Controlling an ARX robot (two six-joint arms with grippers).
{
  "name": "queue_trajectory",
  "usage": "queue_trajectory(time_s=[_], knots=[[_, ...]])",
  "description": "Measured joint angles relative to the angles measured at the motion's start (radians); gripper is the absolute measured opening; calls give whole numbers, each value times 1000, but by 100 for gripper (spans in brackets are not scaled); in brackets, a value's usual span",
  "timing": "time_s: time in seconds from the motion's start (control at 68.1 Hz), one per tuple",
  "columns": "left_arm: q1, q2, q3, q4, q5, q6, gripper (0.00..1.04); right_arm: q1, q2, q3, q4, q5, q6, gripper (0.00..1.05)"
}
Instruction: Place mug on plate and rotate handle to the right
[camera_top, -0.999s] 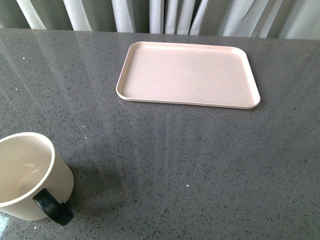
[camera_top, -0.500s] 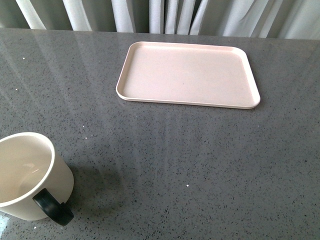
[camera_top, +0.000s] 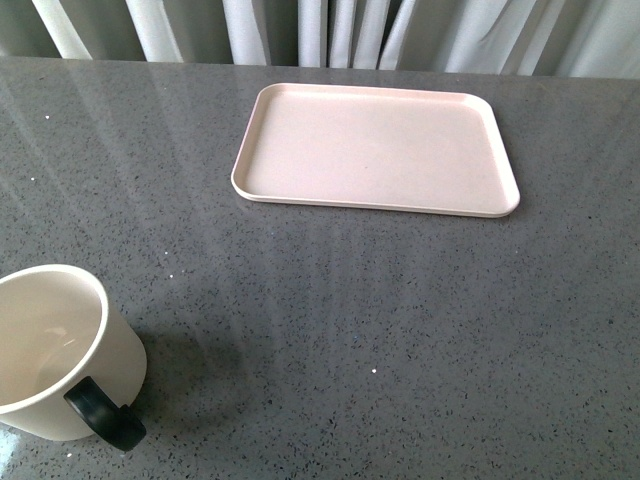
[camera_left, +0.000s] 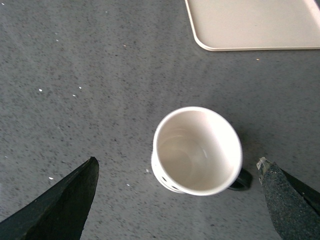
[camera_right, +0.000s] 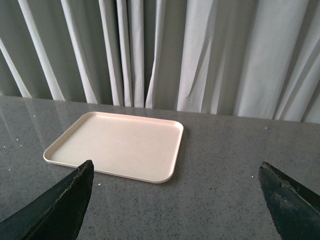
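Mug (camera_top: 55, 350) unmoved vs 1 s ago, upright, apart frm plate (camera_top: 375, 148).

Grey bench, curtained backdrop

A dark grey speckled bench (camera_top: 400, 320) shows pale streaked reflections; pleated whitish-grey curtains (camera_right: 200, 55) hang behind its far edge.

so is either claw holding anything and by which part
Nothing is held: the left claw hangs open over the mug, the right claw is open, empty.
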Motion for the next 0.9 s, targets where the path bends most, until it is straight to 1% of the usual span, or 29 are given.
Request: queue_trajectory(time_s=[0.147, 0.294, 0.367, 0.588, 0.896], knots=[[35, 180, 19, 73, -40, 47, 95, 0, 0, 0, 0, -1, 0, 96], [41, 290, 21, 132, -53, 52, 95, 0, 0, 0, 0, 0, 0, 96], [28, 342, 21, 159, -84, 52, 95, 0, 0, 0, 0, 0, 0, 96], [-8, 439, 21, 210, -114, 50, 95, 0, 0, 0, 0, 0, 0, 96], [-54, 482, 21, 226, -123, 34, 95, 0, 0, 0, 0, 0, 0, 96]])
